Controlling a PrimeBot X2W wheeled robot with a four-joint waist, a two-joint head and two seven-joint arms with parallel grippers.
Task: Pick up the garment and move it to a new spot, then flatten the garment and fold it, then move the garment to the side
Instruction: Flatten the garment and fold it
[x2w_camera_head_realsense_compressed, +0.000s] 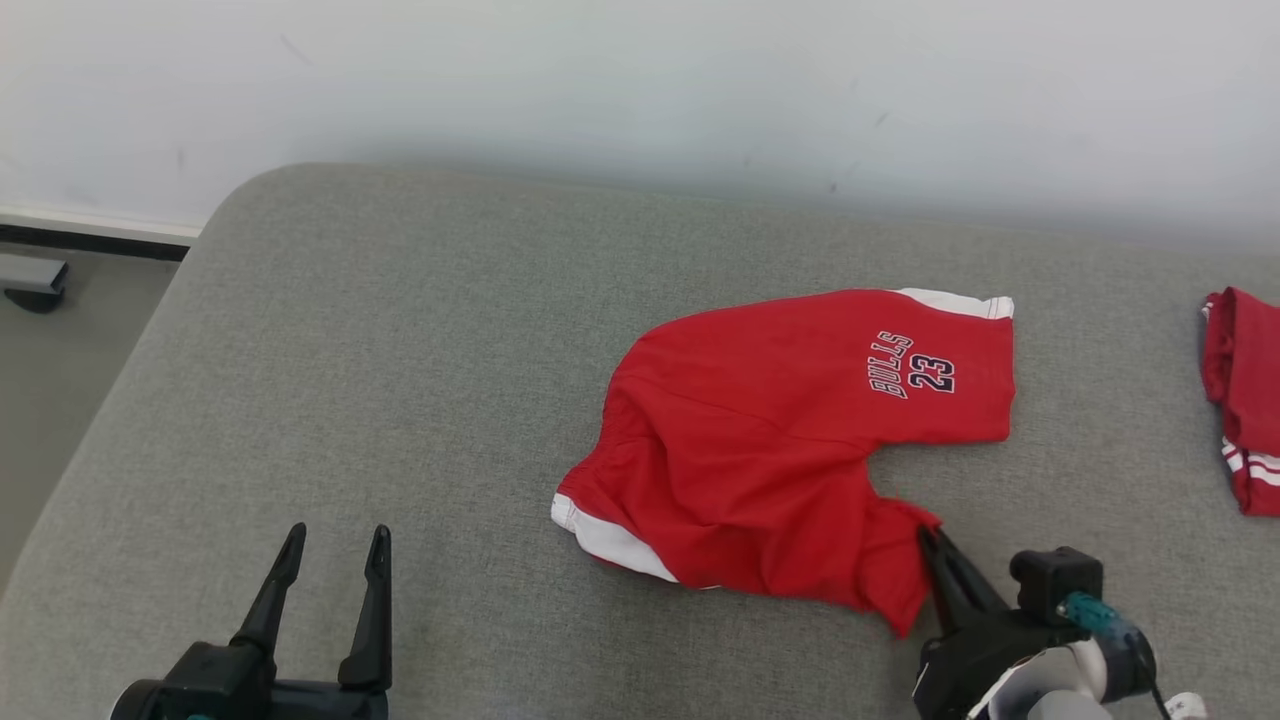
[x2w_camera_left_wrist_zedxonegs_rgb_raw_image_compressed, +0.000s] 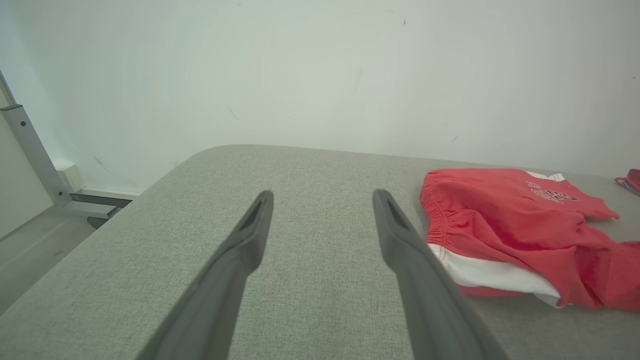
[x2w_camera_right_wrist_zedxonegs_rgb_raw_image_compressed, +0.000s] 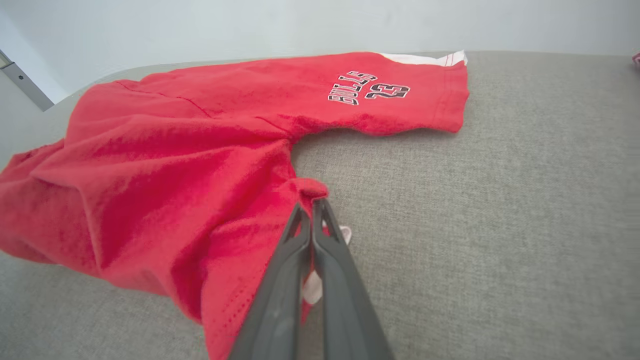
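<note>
Red shorts (x2w_camera_head_realsense_compressed: 760, 440) with white side stripes and a "BULLS 23" print are laid rumpled on the grey cushion (x2w_camera_head_realsense_compressed: 400, 350), one leg spread flat, the other bunched

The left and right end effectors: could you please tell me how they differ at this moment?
The left end effector stands open; the right end effector is shut. The left holds nothing, over bare grey cushion; the right pinches a fold of the red shorts at their near edge. Both have two long dark fingers.
</note>
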